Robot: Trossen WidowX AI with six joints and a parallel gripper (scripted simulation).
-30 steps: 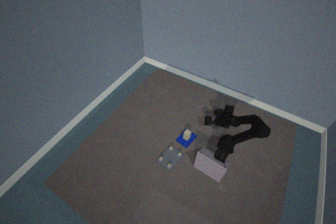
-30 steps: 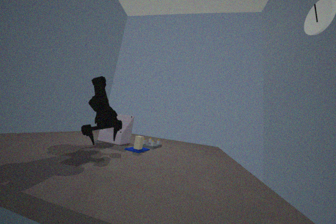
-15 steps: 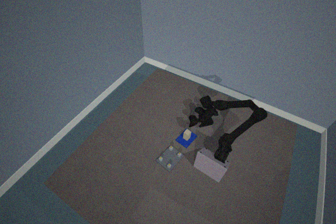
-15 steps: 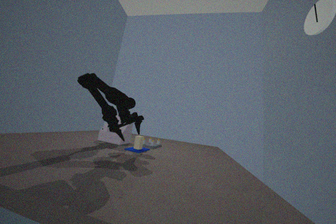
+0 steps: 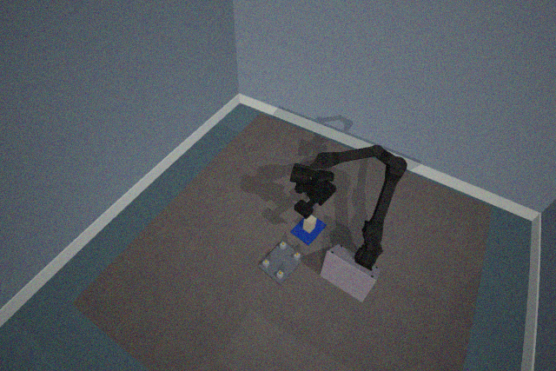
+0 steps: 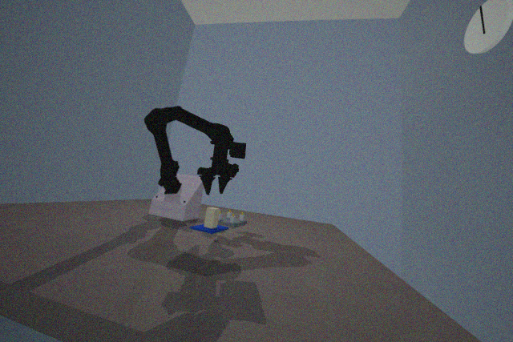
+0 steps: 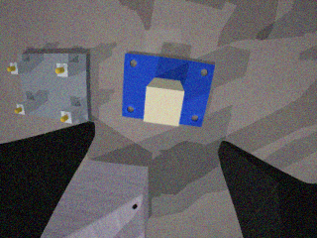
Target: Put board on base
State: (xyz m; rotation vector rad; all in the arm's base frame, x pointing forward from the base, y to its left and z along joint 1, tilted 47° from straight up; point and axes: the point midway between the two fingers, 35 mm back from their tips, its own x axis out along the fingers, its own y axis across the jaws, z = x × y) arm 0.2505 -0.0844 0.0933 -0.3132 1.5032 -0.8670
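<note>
While the black arm (image 5: 385, 196) (image 6: 163, 147) reaches out from its pale mount (image 5: 347, 271) (image 6: 175, 206) (image 7: 111, 188), I take the mount as my landmark. The grey base (image 5: 281, 263) (image 6: 239, 223) (image 7: 54, 91) lies beside it, its four posts standing up with gold pins (image 7: 60, 70) on top. The blue board (image 5: 307, 237) (image 6: 211, 230) (image 7: 136, 89) lies flat near the mount too, next to the base and apart from it, handle side up.

The board looks thin and stiff, probably light, and I'd guess it won't bend or break under a fair grip. Its cream handle (image 5: 309, 223) (image 6: 212, 217) (image 7: 163, 105) is a tall upright block, and that's the place to take hold: low on two opposite flat faces, midway across. Smooth faces might slip, and an off-centre pinch could let the board tip or twist.

The gripper (image 5: 304, 208) (image 6: 214, 193) (image 7: 158, 138) hangs above the board with its fingers spread wide and nothing between them.

From the wrist I can make out all four corner holes, yet whether they'd fit the pins snugly I can't tell. The fingers' lower parts run off that view's edge. In the exterior view the handle partly hides the base, and from the top the holes are too small and grainy to judge.
</note>
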